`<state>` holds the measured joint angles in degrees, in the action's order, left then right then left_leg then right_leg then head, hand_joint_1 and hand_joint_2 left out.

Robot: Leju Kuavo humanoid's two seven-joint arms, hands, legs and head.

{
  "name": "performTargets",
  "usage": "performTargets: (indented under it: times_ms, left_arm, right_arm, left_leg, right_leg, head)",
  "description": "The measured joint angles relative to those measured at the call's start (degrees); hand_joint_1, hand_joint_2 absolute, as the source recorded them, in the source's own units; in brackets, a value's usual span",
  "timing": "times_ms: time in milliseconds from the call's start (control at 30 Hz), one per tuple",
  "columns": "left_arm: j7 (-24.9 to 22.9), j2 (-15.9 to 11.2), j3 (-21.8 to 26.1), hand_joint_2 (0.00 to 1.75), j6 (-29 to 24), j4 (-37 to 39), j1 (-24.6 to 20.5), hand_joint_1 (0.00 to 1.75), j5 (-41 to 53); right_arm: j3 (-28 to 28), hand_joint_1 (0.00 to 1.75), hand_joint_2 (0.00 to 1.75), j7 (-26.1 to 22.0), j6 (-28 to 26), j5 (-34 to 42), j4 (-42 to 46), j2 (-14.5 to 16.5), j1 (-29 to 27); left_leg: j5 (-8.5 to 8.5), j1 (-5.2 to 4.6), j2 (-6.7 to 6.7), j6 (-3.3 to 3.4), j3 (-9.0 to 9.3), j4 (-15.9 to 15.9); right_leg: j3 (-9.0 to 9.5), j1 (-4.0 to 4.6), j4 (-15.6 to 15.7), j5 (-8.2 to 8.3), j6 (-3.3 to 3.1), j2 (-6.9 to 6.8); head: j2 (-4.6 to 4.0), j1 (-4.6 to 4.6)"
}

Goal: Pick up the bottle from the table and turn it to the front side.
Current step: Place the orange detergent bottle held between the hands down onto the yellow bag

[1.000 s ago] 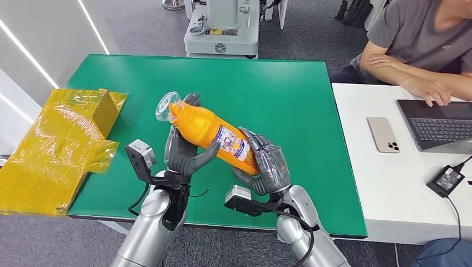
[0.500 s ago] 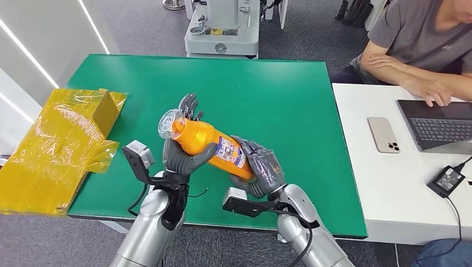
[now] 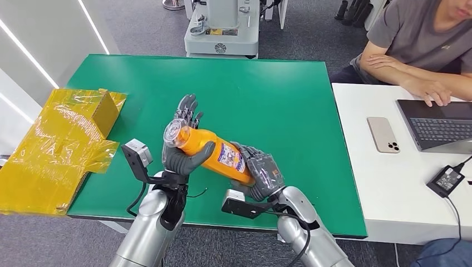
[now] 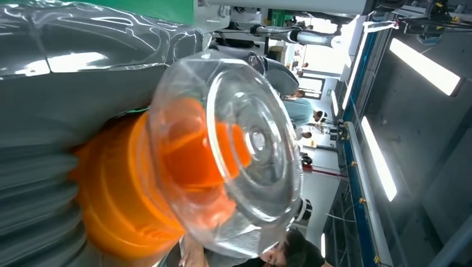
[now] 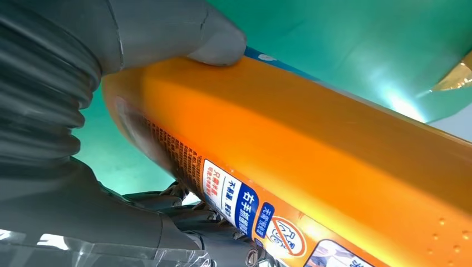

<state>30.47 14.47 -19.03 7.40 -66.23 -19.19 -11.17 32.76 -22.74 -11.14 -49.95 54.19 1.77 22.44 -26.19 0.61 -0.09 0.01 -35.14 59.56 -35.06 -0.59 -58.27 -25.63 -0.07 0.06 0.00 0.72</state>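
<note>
Orange bottle (image 3: pixel 214 153) held off the green desk (image 3: pixel 278 100) by both hands, lying tilted, clear cap end (image 3: pixel 173 134) toward 10 o'clock, base toward 4 o'clock. Left hand (image 3: pixel 183 146) holds the neck end: thumb laid over the bottle, other fingers spread straight up behind the cap. Right hand (image 3: pixel 260 173) is closed around the base end, fingers curled over the label. Bottle sits roughly over the desk's middle, slightly toward the front.

Around: crumpled yellow plastic wrap over a box (image 3: pixel 61 139) at 9 o'clock, hanging off the desk's left edge, well apart from the hands. White side desk (image 3: pixel 384 183) at 3 o'clock carries a phone (image 3: pixel 383 134), a laptop (image 3: pixel 439 123) and a black charger (image 3: pixel 445 179) with cable. Person (image 3: pixel 414 41) seated at 1 o'clock, a hand on the laptop. Grey machine base (image 3: pixel 221 30) at 12 o'clock on the carpet floor.

Materials: bottle smooth glossy plastic, cylindrical, printed label (image 5: pixel 250 208) with blue and white panels; cap (image 4: pixel 234 150) transparent, domed, orange nozzle visible inside. Desk top matte green. Wrap shiny, wrinkled.
</note>
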Motion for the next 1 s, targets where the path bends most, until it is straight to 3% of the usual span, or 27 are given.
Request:
performTargets:
  times_ms: [633,733,767,867,1000]
  left_arm:
    - [1.0,0.0,0.1,1.75,3.2,0.1,-0.1,1.75,-0.1]
    - [1.1,0.0,0.1,1.75,2.9,0.1,-0.1,1.75,-0.2]
    - [1.1,0.0,0.1,1.75,2.8,0.1,-0.2,1.75,-0.3]
    - [1.1,0.2,0.1,1.75,2.6,0.1,-0.2,1.75,-0.5]
    - [1.1,0.3,0.1,1.75,2.0,0.1,0.0,1.75,-0.8]
  right_arm:
    - [-0.2,1.71,1.75,0.8,-2.9,0.3,0.4,0.0,-0.4]
    - [-0.2,1.31,1.75,2.4,-4.5,0.8,1.5,0.3,-1.0]
    - [-0.2,0.91,1.75,3.0,-4.9,1.3,2.0,0.4,-1.3]
    - [-0.2,0.00,1.75,4.5,-5.4,2.8,4.2,0.6,-2.6]
    - [-0.2,0.00,1.75,4.9,-6.3,5.1,7.5,0.9,-3.8]
  left_leg:
    - [0.00,0.00,0.00,0.00,0.00,0.0]
    - [0.00,0.00,-0.01,0.00,-0.01,0.0]
    - [0.00,0.00,-0.01,0.00,-0.02,0.0]
    - [0.00,0.00,-0.03,0.00,-0.04,0.0]
    - [-0.01,0.00,-0.02,0.00,-0.05,0.0]
  right_leg:
    - [0.00,0.00,0.0,0.00,0.00,0.00]
    - [0.00,0.00,0.0,0.00,0.00,-0.01]
    - [0.00,0.00,0.0,0.00,0.00,-0.02]
    - [0.00,0.00,0.0,0.00,0.00,-0.03]
    - [-0.02,0.00,0.0,0.00,0.00,-0.02]
  head:
    - [0.00,0.01]
    - [0.00,0.01]
    - [0.00,0.01]
    - [0.00,0.00]
    - [0.00,0.01]
